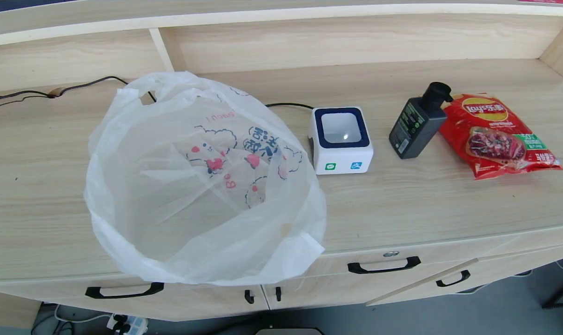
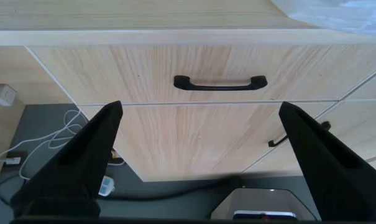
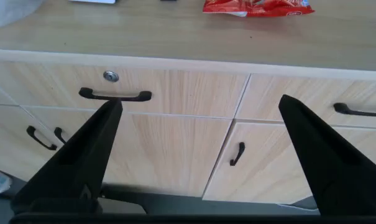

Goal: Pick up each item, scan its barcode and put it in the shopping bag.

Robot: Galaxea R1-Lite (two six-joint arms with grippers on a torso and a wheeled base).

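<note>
The shopping bag [image 1: 123,139] is empty, so the first pick is ahead. Our left gripper [image 2: 200,165] and right gripper [image 3: 200,165] hang spread wide, holding nothing, before the drawer fronts [image 2: 219,124]. The pump bottle [image 1: 416,125] and crisp packet [image 1: 495,137] sit right of the scanner [image 1: 342,139], with the bag left. Next, we judge, the right arm must rise to the crisp packet.

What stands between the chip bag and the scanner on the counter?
The dark pump bottle stands between them, close beside the chip bag. From the scanner to the shopping bag, nothing visible is in the way.
</note>
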